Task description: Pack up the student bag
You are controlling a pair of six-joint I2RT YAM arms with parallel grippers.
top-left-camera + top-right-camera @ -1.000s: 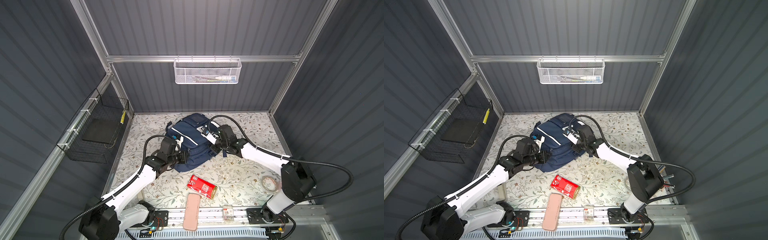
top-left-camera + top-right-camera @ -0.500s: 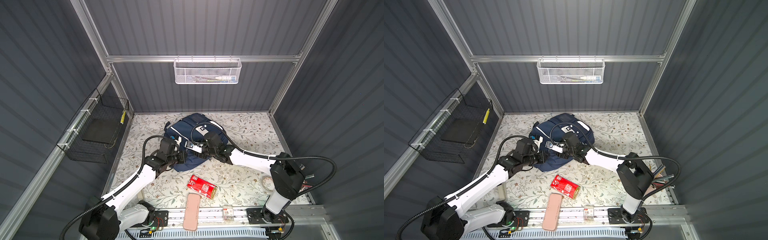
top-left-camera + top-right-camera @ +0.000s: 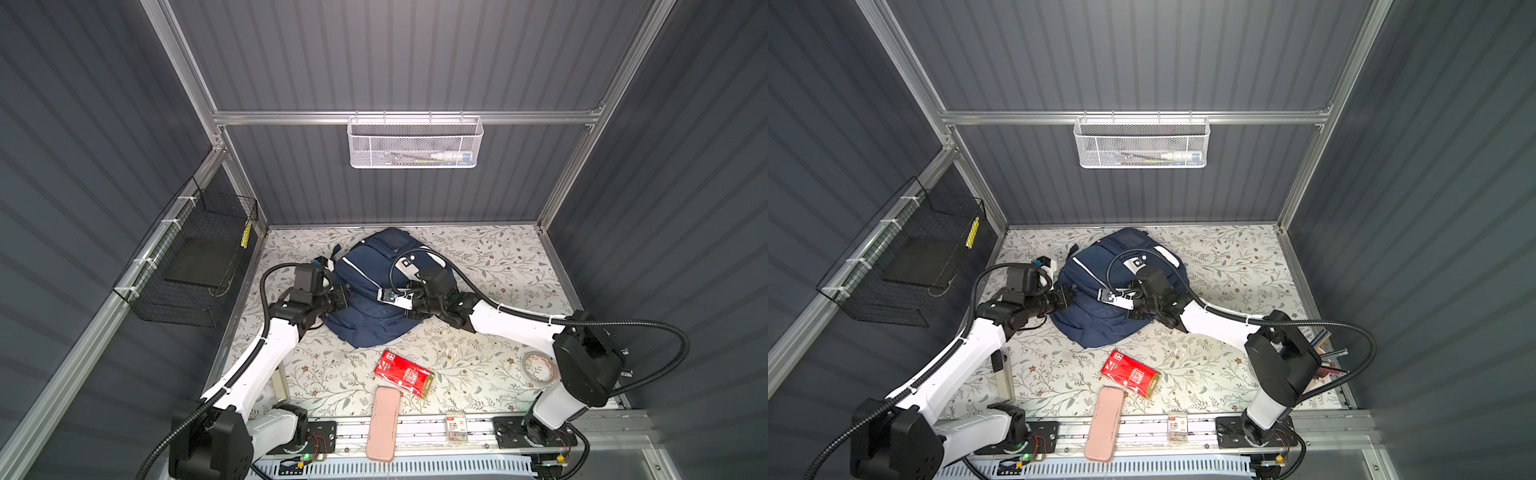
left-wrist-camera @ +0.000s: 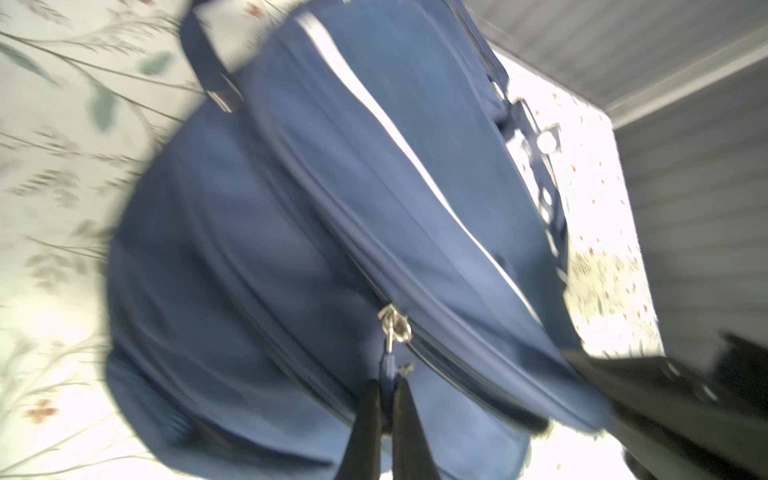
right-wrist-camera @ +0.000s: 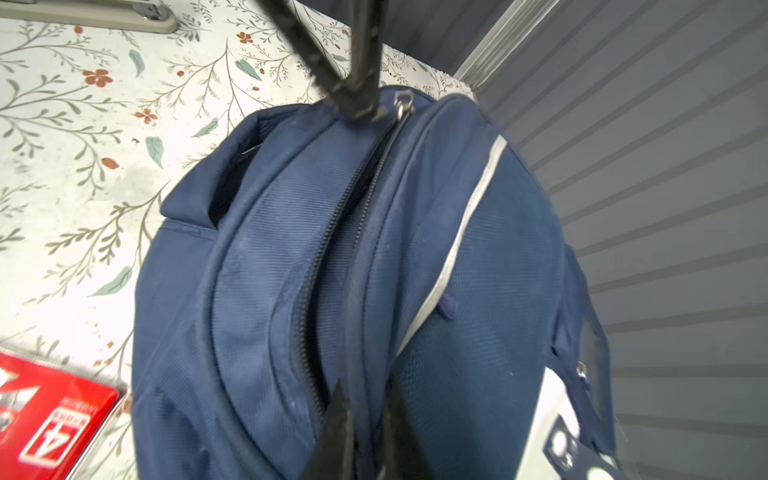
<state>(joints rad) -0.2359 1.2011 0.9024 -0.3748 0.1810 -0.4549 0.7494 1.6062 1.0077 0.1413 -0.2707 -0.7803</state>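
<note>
The student bag (image 3: 370,307) (image 3: 1096,316), a navy backpack with white stripes, lies on the floral table at the centre back. My left gripper (image 3: 343,297) (image 3: 1069,295) (image 4: 386,386) is at its left side, shut on the blue zip pull (image 4: 388,365) below the metal slider. That gripper (image 5: 361,110) also shows across the bag in the right wrist view. My right gripper (image 3: 409,313) (image 3: 1131,313) (image 5: 365,401) is shut on the bag's fabric edge beside the zip (image 5: 332,232), which gapes slightly between the two grippers. The inside of the bag is hidden.
In front of the bag lie a red packet (image 3: 403,374), a pink case (image 3: 383,424), a small card pack (image 3: 456,428) and a tape roll (image 3: 539,368). A white mesh basket (image 3: 415,143) hangs on the back wall, a black wire basket (image 3: 195,266) on the left wall.
My right arm swung across the bag, and its gripper shut on the fabric by the zip. The left gripper kept its grip on the zip pull.
</note>
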